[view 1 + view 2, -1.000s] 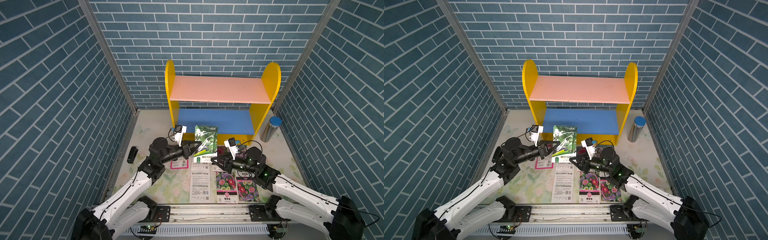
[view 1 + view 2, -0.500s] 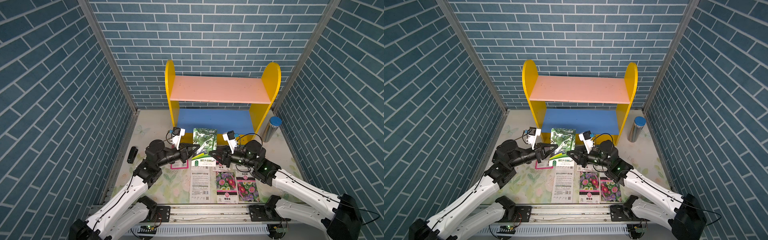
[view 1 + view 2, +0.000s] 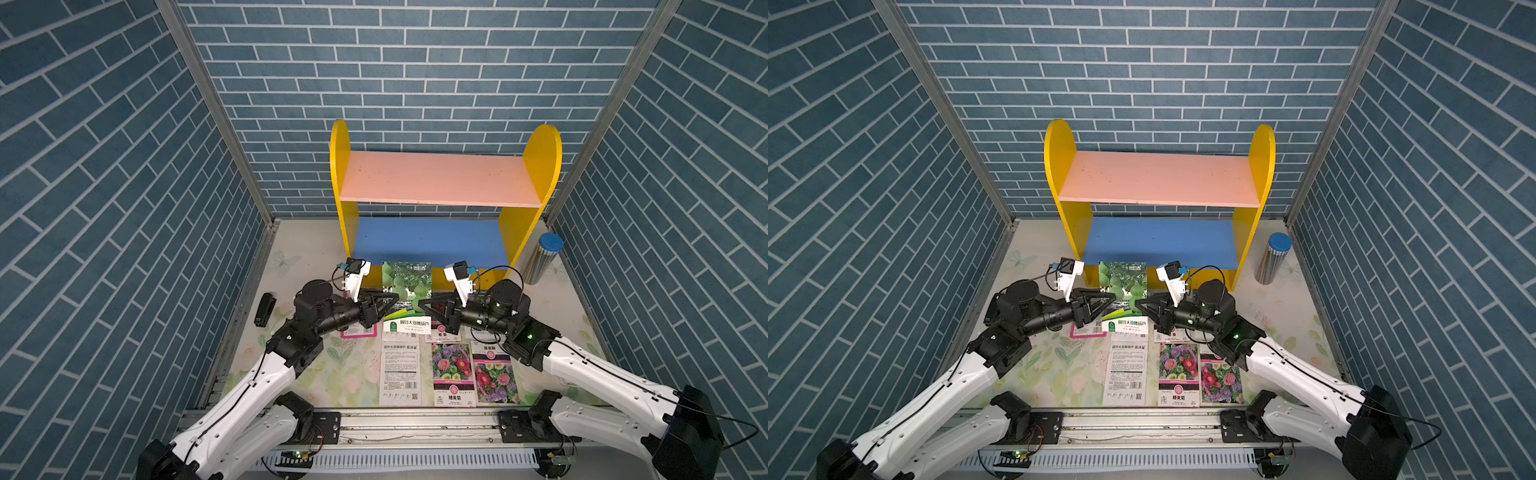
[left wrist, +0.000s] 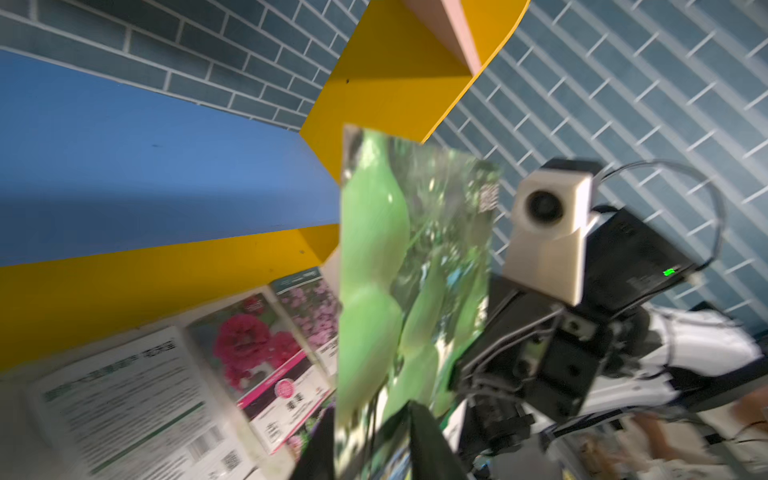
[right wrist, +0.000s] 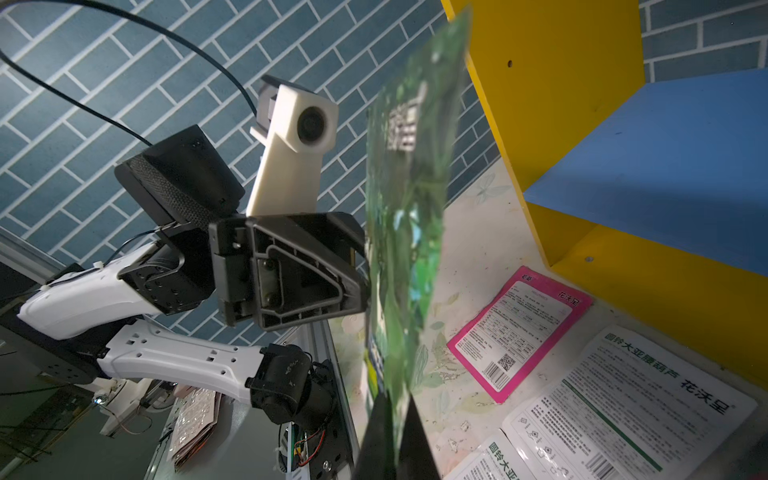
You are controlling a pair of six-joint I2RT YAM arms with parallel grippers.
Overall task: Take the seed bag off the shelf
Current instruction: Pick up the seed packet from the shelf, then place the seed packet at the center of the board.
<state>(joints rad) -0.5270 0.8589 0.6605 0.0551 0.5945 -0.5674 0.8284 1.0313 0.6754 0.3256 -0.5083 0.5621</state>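
Seed bag (image 3: 406, 286), just before the shelf (image 3: 440, 183), is pinched only by my right claw (image 3: 420, 304), left claw (image 3: 395, 297) spread; it could slip.

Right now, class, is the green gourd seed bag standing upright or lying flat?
Upright: the green gourd seed bag is held vertical in front of the shelf, pinched by the right gripper.

Seed bag (image 3: 406, 286) — glossy printed plastic; shelf (image 3: 440, 183) — matt painted wood.
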